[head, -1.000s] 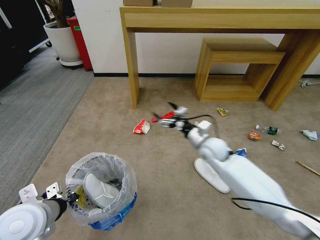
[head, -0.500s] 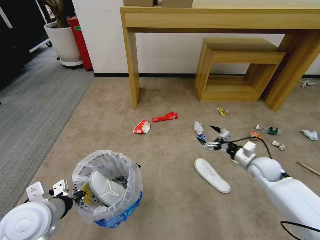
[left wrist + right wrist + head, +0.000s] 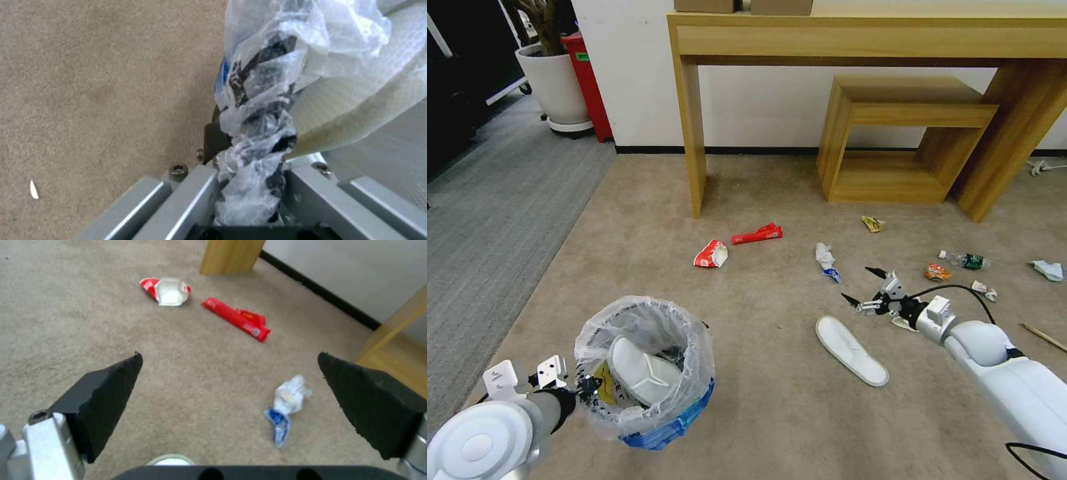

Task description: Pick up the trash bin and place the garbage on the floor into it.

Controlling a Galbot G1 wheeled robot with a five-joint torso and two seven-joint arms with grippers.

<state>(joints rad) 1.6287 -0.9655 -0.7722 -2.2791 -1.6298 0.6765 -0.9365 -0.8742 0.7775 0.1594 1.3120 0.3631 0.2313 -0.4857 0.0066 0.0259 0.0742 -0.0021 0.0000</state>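
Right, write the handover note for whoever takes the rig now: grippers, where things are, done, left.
Left gripper: shut on the rim of the trash bin, at the robot's front left.
Right gripper: open, empty, above the carpet between the white slipper and the blue-white wrapper.
Done: one slipper and some litter are in the bin.
Left on the carpet: the white slipper, blue-white wrapper, red-white wrapper, red wrapper, yellow wrapper, orange wrapper, small bottle, tissues, wooden stick.
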